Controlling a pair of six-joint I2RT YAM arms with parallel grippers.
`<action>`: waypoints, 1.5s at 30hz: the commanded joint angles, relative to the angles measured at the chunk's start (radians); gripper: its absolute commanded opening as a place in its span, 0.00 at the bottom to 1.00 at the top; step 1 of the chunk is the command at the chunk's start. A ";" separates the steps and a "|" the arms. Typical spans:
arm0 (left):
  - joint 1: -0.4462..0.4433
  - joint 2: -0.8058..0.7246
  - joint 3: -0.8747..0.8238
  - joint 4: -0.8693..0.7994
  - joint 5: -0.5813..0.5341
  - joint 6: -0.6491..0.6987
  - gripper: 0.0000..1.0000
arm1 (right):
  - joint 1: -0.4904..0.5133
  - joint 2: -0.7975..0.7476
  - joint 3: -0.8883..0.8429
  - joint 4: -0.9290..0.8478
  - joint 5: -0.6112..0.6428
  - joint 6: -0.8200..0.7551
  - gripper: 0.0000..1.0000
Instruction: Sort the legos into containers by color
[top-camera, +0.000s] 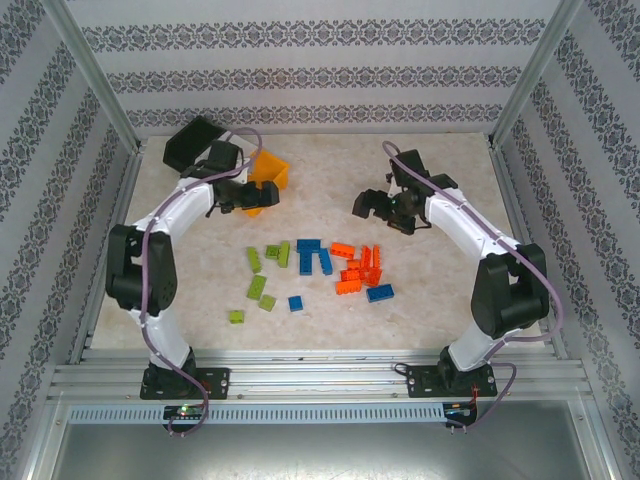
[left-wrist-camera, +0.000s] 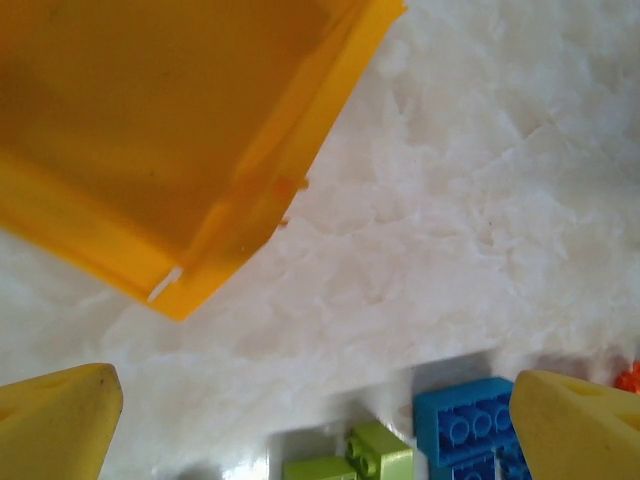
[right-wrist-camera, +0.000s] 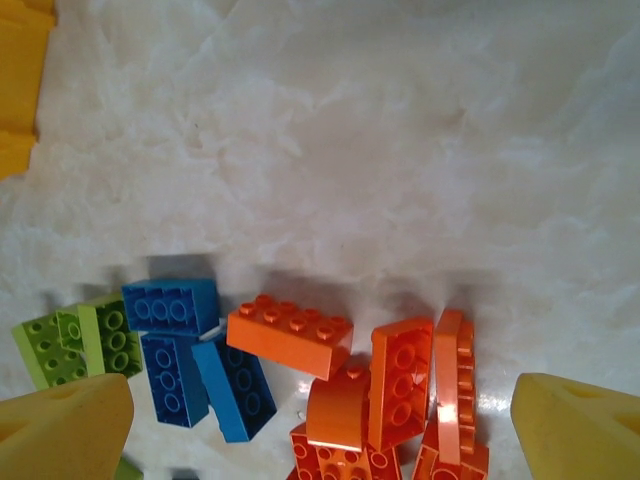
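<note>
Left fingers (left-wrist-camera: 55, 415) spread wide, empty, beside the orange-yellow bin (top-camera: 268, 180) toward the worktop's (top-camera: 420, 300) far-left corner; right fingers (right-wrist-camera: 575, 425) likewise apart, near the legos (top-camera: 308, 245) scattered mid-worktop.

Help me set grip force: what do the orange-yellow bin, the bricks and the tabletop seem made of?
Orange-yellow bin: thin plastic, smooth, slightly translucent at its wall edges.
Bricks: hard plastic, glossy, with crisp studs and bright highlights.
Tabletop: white veined stone or a laminate printed like it, cannot tell which; polished, since it faintly mirrors the bricks.
</note>
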 joint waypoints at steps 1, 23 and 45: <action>-0.004 0.073 0.085 -0.052 -0.016 0.039 1.00 | 0.009 -0.043 -0.025 -0.045 -0.015 0.014 0.98; -0.182 0.357 0.446 -0.175 0.012 -0.030 0.98 | -0.013 0.014 0.006 -0.091 -0.001 -0.009 0.97; -0.287 0.351 0.561 -0.229 0.042 -0.098 0.97 | 0.016 -0.011 -0.098 -0.231 0.115 -0.067 0.56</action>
